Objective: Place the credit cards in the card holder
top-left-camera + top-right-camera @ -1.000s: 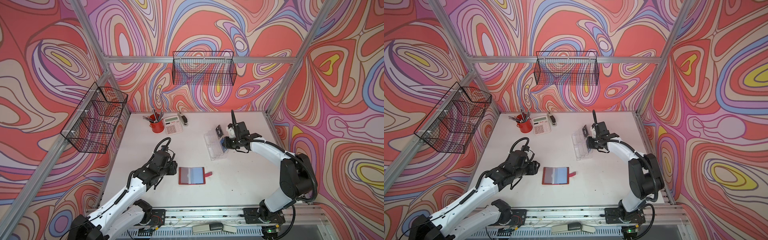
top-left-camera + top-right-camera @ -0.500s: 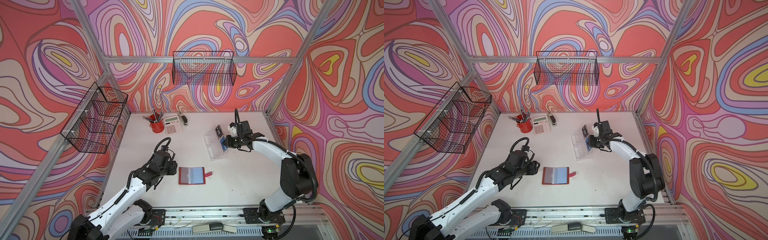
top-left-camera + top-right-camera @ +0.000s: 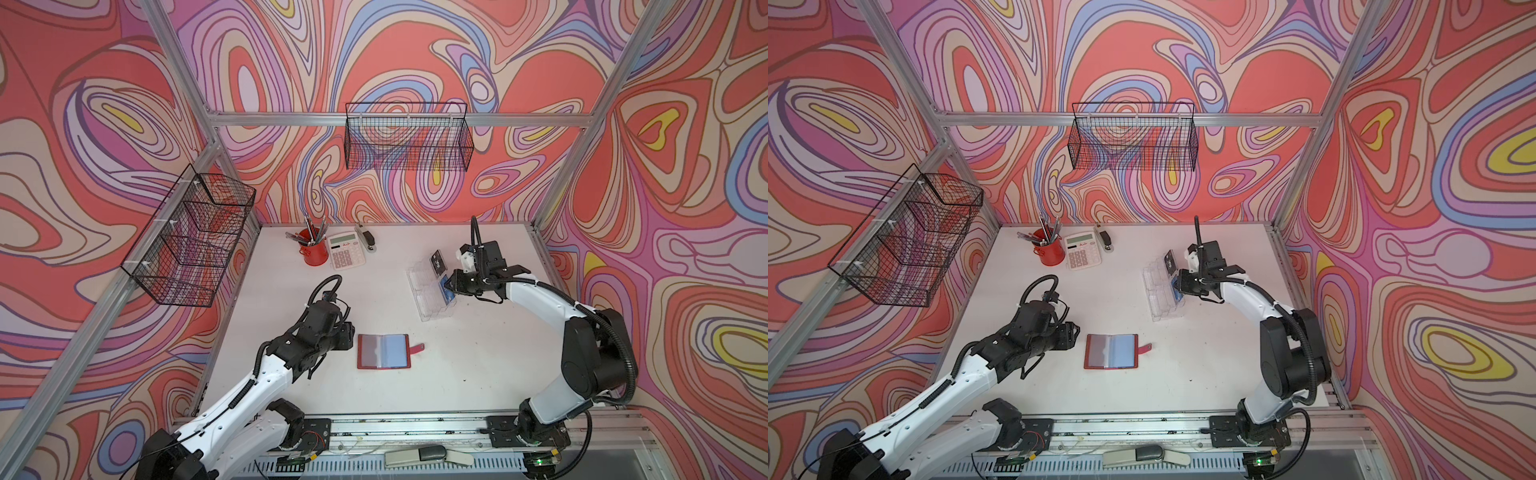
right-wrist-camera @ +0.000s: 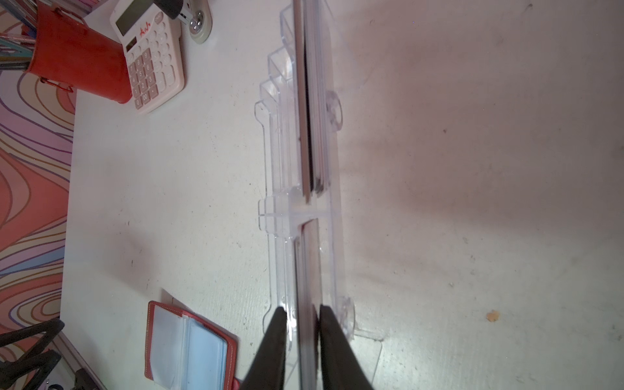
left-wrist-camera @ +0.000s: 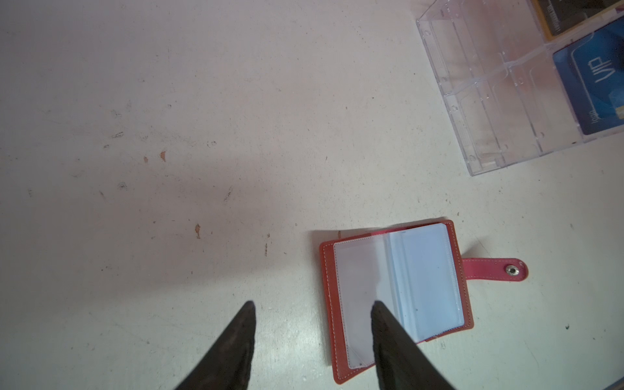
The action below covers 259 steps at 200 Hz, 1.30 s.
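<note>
Right claw straddles blue cards in clear stand, calculator well apart.

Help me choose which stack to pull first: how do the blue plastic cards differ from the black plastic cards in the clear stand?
Colour: blue plastic cards versus black plastic cards. Place: in the clear acrylic tiered stand, blue occupy the section nearer the arms' bases, black the farther one. Contact: the right claw straddles the blue stack; nothing touches the black. Both stand on edge.

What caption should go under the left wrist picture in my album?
Open left gripper near the open card holder; blue card in clear stand.
</note>
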### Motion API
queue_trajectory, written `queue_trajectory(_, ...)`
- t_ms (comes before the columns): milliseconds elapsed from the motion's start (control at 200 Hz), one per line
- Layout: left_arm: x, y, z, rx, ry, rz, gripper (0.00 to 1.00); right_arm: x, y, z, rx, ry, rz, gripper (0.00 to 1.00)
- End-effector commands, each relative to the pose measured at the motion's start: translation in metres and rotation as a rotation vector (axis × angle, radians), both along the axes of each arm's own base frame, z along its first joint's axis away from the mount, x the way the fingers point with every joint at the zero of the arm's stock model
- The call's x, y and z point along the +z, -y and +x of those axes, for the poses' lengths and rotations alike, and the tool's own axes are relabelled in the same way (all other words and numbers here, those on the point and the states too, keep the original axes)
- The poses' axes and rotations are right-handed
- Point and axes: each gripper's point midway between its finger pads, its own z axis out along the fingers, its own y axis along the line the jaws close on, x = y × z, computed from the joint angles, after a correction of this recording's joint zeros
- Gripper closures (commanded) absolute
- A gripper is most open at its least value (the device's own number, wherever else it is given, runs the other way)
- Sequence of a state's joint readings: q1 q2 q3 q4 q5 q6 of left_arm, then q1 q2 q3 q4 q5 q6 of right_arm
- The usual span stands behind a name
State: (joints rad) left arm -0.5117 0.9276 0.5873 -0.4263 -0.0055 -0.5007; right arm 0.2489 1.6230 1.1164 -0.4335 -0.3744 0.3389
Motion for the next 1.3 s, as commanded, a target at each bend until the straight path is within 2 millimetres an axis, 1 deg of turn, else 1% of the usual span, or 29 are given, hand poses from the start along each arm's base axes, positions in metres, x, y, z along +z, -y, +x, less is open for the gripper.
queue_trajectory(0,0.004,-0.001,0.001,0.001,0.0,0.019,0.43,0.021,0.0,0.003,0.004,0.056,0.014,0.81)
queue_trajectory(381,0.005,-0.001,0.001,0.0,0.002,0.017,0.43,0.043,0.001,0.002,0.002,0.093,0.025,0.8)
queue_trajectory(576,0.005,-0.001,0.0,0.0,0.002,0.015,0.43,0.046,0.007,0.004,-0.021,0.105,-0.006,0.8)
queue_trajectory(631,0.005,-0.001,0.001,0.0,0.004,0.016,0.43,0.05,0.013,0.009,-0.046,0.119,-0.038,0.8)
queue_trajectory(681,0.005,-0.001,0.001,-0.001,0.004,0.013,0.43,0.055,0.02,0.018,-0.081,0.141,-0.074,0.77)
queue_trajectory(736,0.005,-0.001,0.001,-0.001,0.002,0.013,0.43,0.061,0.025,0.031,-0.113,0.165,-0.105,0.69)
queue_trajectory(801,0.005,-0.001,0.0,-0.003,-0.001,0.016,0.44,0.063,0.028,0.046,-0.127,0.176,-0.133,0.63)
queue_trajectory(861,0.005,-0.001,-0.001,-0.006,0.0,0.014,0.44,0.057,0.027,0.059,-0.119,0.154,-0.143,0.62)
queue_trajectory(916,0.007,0.0,-0.001,-0.01,0.011,0.007,0.44,0.049,0.023,0.067,-0.104,0.126,-0.144,0.61)
queue_trajectory(931,0.007,0.0,-0.001,-0.011,0.012,0.007,0.44,0.048,0.022,0.069,-0.098,0.123,-0.142,0.61)
queue_trajectory(957,0.008,0.0,-0.002,-0.011,0.018,0.004,0.44,0.052,0.019,0.07,-0.086,0.13,-0.13,0.6)
queue_trajectory(967,0.008,0.0,-0.002,-0.014,0.019,0.001,0.44,0.043,0.017,0.072,-0.077,0.113,-0.132,0.59)
queue_trajectory(987,0.008,0.0,-0.002,-0.015,0.022,0.0,0.43,0.039,0.014,0.074,-0.064,0.104,-0.125,0.58)
queue_trajectory(1062,0.009,0.002,-0.003,-0.025,0.035,-0.012,0.43,0.036,0.009,0.076,-0.037,0.095,-0.109,0.57)
queue_trajectory(1177,0.012,0.004,-0.003,-0.038,0.045,-0.025,0.42,0.031,0.007,0.076,-0.03,0.086,-0.108,0.55)
queue_trajectory(1292,0.013,0.008,-0.004,-0.059,0.053,-0.045,0.41,0.019,0.001,0.075,-0.01,0.052,-0.084,0.55)
